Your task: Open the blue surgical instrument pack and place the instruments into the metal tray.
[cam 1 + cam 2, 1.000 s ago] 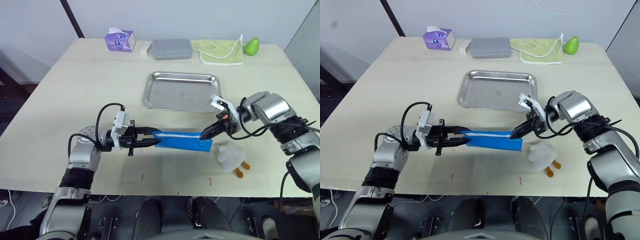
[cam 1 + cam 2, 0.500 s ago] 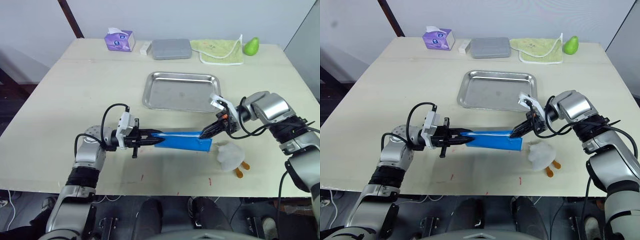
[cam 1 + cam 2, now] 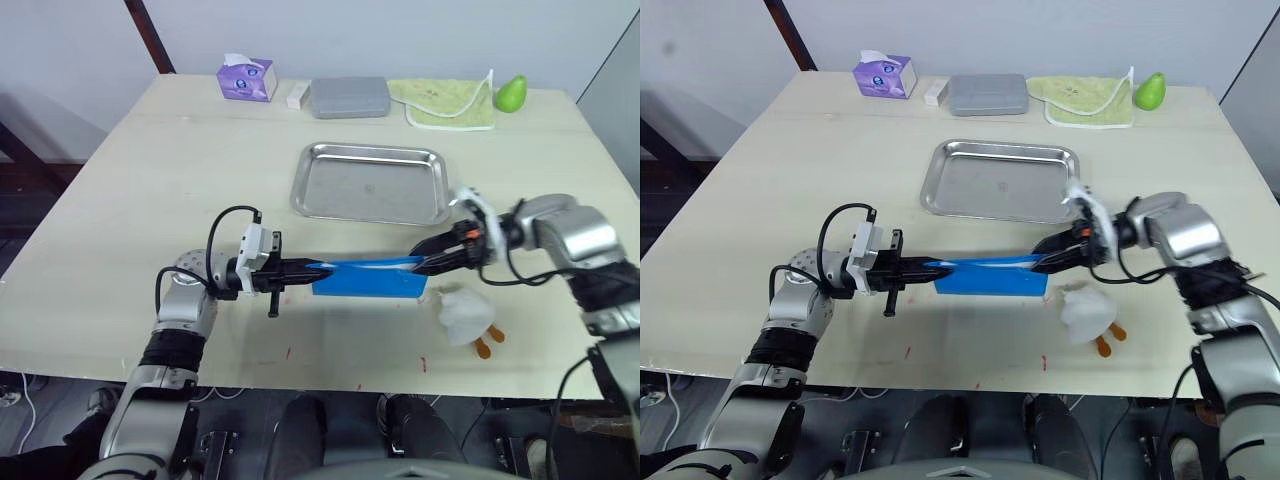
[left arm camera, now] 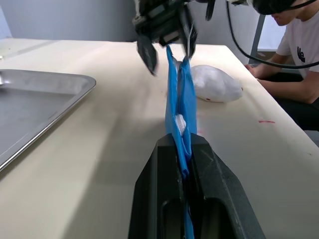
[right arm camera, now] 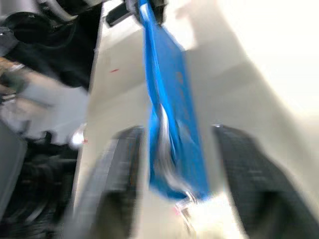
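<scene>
Above the tabletop (image 3: 150, 180), the pack (image 3: 368, 278) is held up with its long axis running 9 to 3 o'clock, stretched between the two arms.

Left gripper (image 3: 305, 272): at the pack's 9 o'clock end. The left wrist view shows its two black jaws closed tight on the blue wrap, a white fleck of lining pinched between them, and the wrap standing on edge as a taut band leading away toward the other gripper.

Right gripper (image 3: 425, 267): at the pack's 3 o'clock end, touching its upper edge. In the right wrist view the blue wrap hangs between the two jaws, which stand apart on either side of it, so the jaws appear open and not clamping, though the blur leaves contact uncertain.

White plush toy (image 3: 465, 315): just beside the pack's right end, at about 5 o'clock from it.

Tray (image 3: 310, 185): at 12 o'clock from the pack, near but apart, empty. No instruments are visible; presumably they are still inside the wrap.

Judgement: the opening turns on a pull along the pack's long axis. The left arm already anchors one end, so the right jaws, at the opposite end, would need a firm hold on the top layer before peeling toward 3 o'clock.
</scene>
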